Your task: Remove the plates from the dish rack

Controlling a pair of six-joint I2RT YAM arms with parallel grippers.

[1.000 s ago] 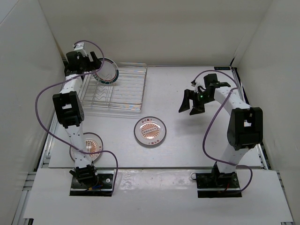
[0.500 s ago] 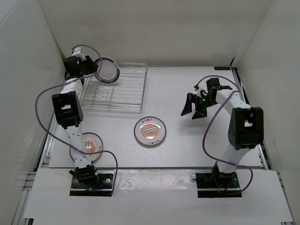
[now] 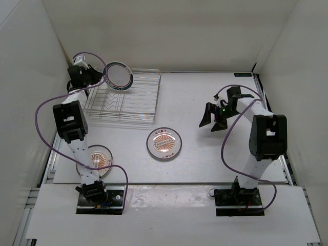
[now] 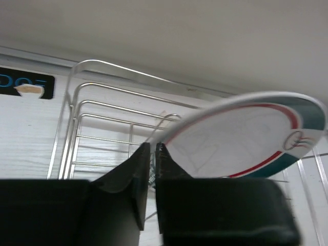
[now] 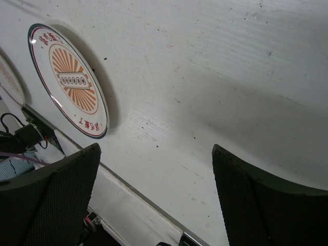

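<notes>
In the top view we count two plates already out on the table (image 3: 205, 156): the central sunburst plate (image 3: 163, 143) and the lower-left sunburst plate (image 3: 94, 157). One is left, we judge: the green-rimmed plate (image 3: 118, 76), tilted over the upper-left corner of the dish rack (image 3: 138, 102). The left gripper (image 4: 152, 149) pinches its rim, nearly closed. The right gripper (image 5: 156, 148), right of centre, gapes wide and empty.

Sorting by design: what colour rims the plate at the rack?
Plate: dark green rim, thin red line; left wrist view.
</notes>
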